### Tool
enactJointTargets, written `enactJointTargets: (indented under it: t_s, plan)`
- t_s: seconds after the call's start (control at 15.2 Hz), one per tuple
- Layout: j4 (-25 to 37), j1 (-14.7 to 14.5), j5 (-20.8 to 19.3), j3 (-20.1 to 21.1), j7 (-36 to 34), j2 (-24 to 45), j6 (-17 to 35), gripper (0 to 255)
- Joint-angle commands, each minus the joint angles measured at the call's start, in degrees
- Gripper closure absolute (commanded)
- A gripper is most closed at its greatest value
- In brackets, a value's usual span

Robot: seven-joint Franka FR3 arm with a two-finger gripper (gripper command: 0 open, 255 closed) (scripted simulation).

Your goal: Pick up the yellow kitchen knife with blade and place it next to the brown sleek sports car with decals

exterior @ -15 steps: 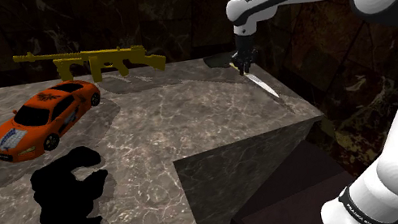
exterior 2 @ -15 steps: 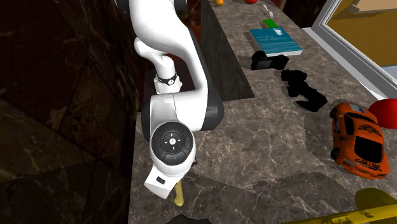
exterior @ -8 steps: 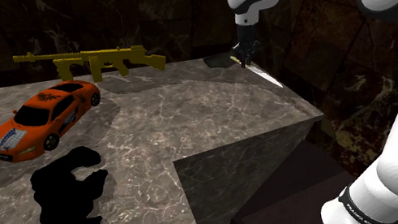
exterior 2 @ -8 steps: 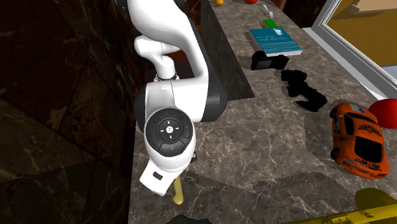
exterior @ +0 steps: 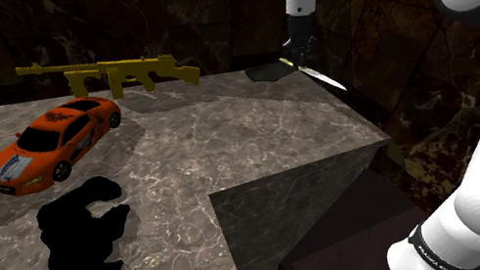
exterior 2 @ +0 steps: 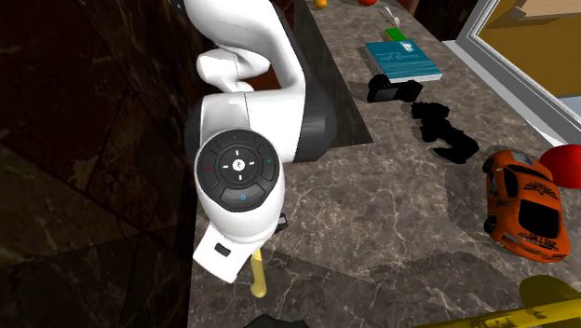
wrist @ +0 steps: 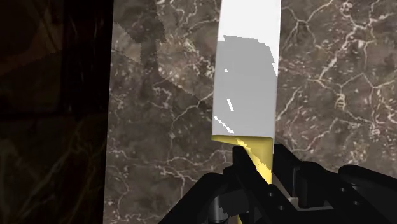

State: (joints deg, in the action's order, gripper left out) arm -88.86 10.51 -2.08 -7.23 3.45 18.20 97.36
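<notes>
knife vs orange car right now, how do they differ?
The knife is clasped in the hand, off the counter; the car sits on it. The knife is slim, pale blade, yellow handle; the car is bulky, orange with decals. The knife hangs by the counter's right edge in the shoulder view; the car is far left. Shared: one marbled counter.

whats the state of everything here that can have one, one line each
knife: held by its yellow handle, off the counter, blade slanting down
gripper: shut on the knife
orange sports car: upright on its wheels on the counter
yellow toy gun: standing upright
teal book: closed, lying flat
</notes>
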Motion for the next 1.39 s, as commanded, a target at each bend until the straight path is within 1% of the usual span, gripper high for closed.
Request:
enactJointTargets:
  t_s: [0.0,0.59,0.92,1.32]
  plan:
    - [1.1,0.0,0.0,0.0,0.0,-0.2,-1.3,255]
    - [7.5,0.0,0.0,-0.1,0.4,-0.2,-7.7,255]
    - [2.8,-4.0,0.1,2.2,-5.8,-3.6,-6.8,255]
    - [-0.1,-8.6,0.6,5.1,-13.3,-5.8,-6.4,255]
